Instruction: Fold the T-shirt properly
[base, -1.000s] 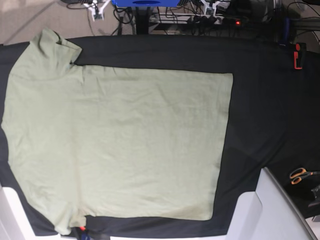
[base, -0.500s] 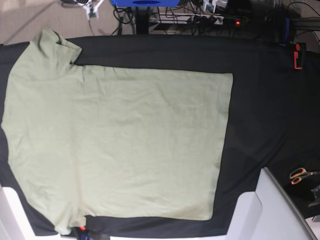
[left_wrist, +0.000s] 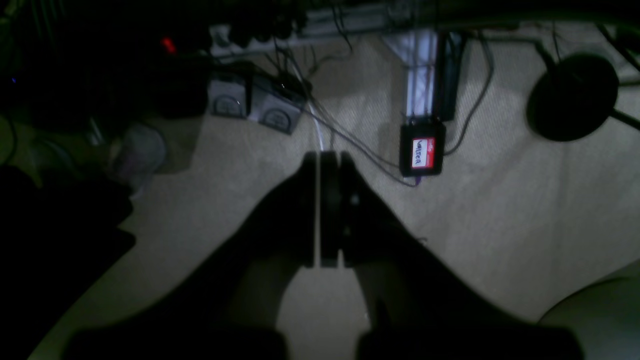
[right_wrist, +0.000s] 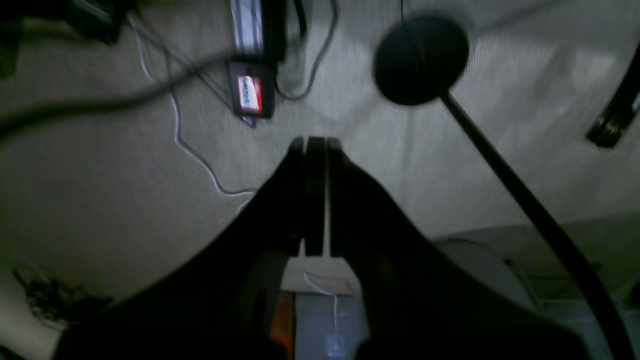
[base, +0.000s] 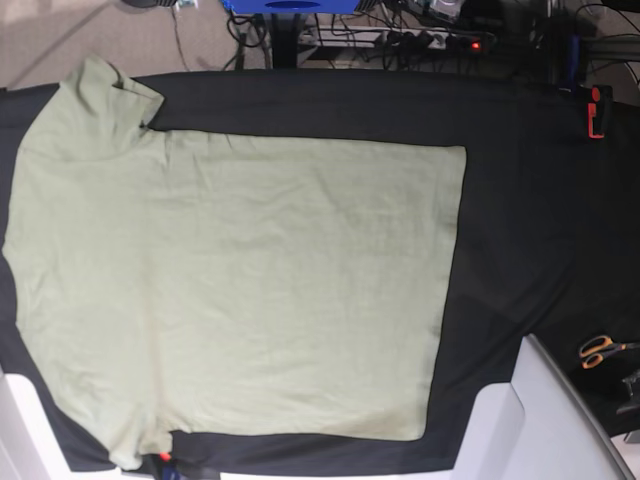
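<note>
the left gripper (left_wrist: 320, 210) was seen with its dark fingers pressed together on nothing, hung over beige carpet, and the right gripper (right_wrist: 312, 195) was likewise closed and empty above grey floor. neither was over the work, so no fold was judged begun. the plain pale sage-green short-sleeved cotton t-shirt (base: 240, 290) was laid flat and unfolded on the large black cloth (base: 540, 220), well apart from both sets of fingers and absent from both wrist views. for a clean first fold, the fingers would need to be opened, brought down at a sleeve and the hem on one long side, and only the top layers pinched without the cloth beneath being caught. beyond the fingertips, a small black box with a red-and-white label (left_wrist: 422, 152), loose cables and a round black stand base (right_wrist: 421, 59) were noted on the floor. orange-handled scissors (base: 600, 351) and a red clamp (base: 595, 112) were left off the shirt, and nothing was seen in the way.
</note>
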